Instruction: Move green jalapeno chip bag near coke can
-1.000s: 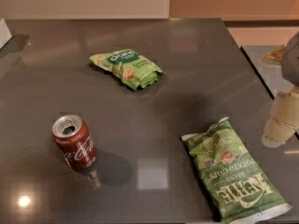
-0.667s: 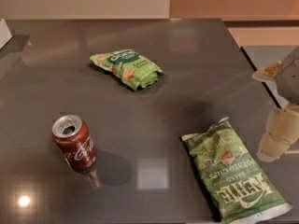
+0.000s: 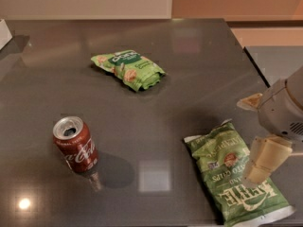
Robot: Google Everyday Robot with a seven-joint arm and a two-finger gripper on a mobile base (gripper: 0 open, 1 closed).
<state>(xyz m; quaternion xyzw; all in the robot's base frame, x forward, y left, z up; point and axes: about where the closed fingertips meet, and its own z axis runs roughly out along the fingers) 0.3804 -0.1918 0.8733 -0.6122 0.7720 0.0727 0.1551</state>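
Note:
The green jalapeno chip bag lies flat on the dark table at the front right, its white lettering upside down to me. The coke can stands upright at the front left, with its top opened. My gripper hangs at the right edge of the view, just above the bag's right side. It is open and empty: one beige finger is over the bag's right edge, and the other fingertip is beyond the bag's far end. A wide stretch of table separates the bag from the can.
A smaller light-green snack bag with a dark green label lies at the back centre of the table. The table's right edge runs just behind my gripper. A white object sits at the far left edge.
My gripper has moved down and to the left, from beside the table's right edge to over the right side of the chip bag. The bags and the can have not moved.

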